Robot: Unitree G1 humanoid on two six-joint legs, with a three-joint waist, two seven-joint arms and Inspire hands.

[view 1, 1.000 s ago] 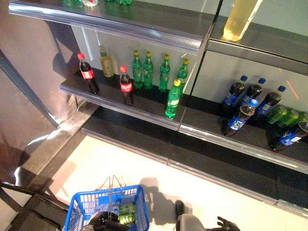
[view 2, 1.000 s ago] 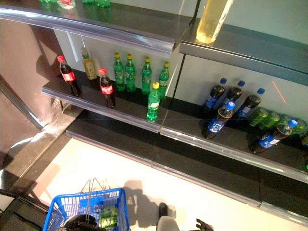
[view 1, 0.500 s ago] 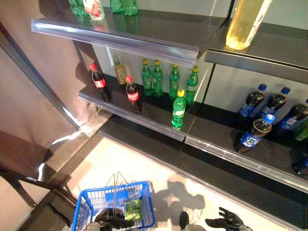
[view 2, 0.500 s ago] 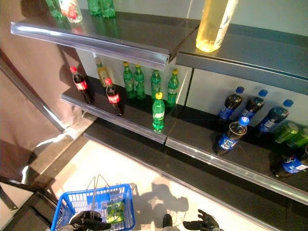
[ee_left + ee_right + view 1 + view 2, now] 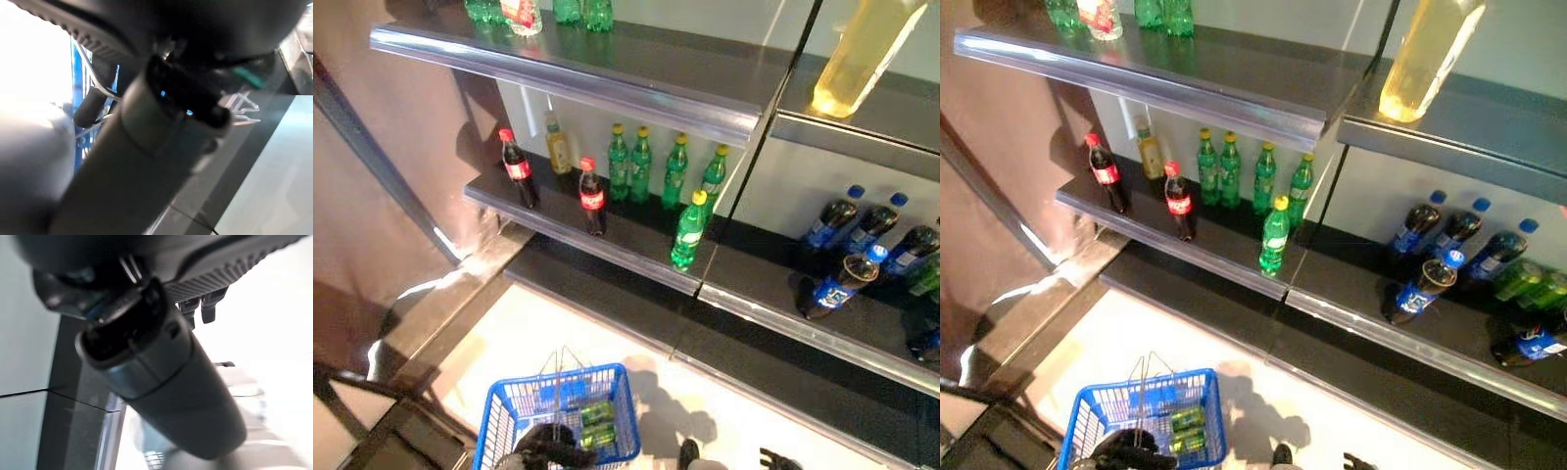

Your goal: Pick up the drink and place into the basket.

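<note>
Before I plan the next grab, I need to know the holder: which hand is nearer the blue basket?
Left. The left hand sits at the blue basket, on its near rim by the wire handles. The right hand is apart, off to the basket's right over the floor.

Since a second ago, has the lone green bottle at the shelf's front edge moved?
No. The green bottle stands at the same spot near the shelf's edge, in front of the green row; only the camera shifted.

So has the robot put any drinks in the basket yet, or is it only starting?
It has started. Green drinks already lie in the blue basket, which the left robot hand holds by its wire handle. The right robot hand barely shows at the bottom edge, with no drink visible in it. Many bottles remain on the shelf, such as the nearest green bottle, so another pick looks next.
</note>
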